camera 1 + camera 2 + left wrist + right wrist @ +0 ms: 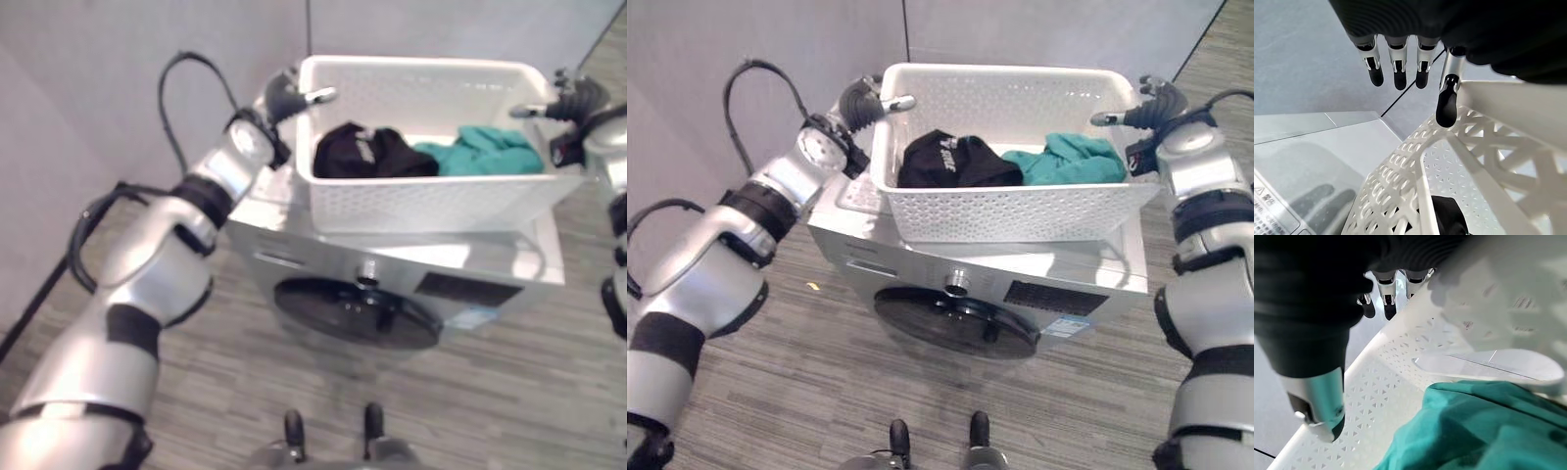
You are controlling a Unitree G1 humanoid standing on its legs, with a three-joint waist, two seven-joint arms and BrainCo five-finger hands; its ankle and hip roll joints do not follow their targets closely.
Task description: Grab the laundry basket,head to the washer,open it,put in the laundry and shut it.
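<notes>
The white laundry basket [1019, 211] is resting on top of the washer [921, 269], both hands straddling its end rims, left hand [284, 96] and right hand [1151, 106] with fingers straight and thumbs inside, letting go of it so the closed door [955, 323] can be opened.

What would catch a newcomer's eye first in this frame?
The white laundry basket sitting on top of the washer, with a black garment and a teal garment side by side inside it. The left hand and the right hand sit at the basket's opposite ends, each with its thumb over the rim and its straight fingers outside the wall. Below, the washer's round door is closed.
</notes>
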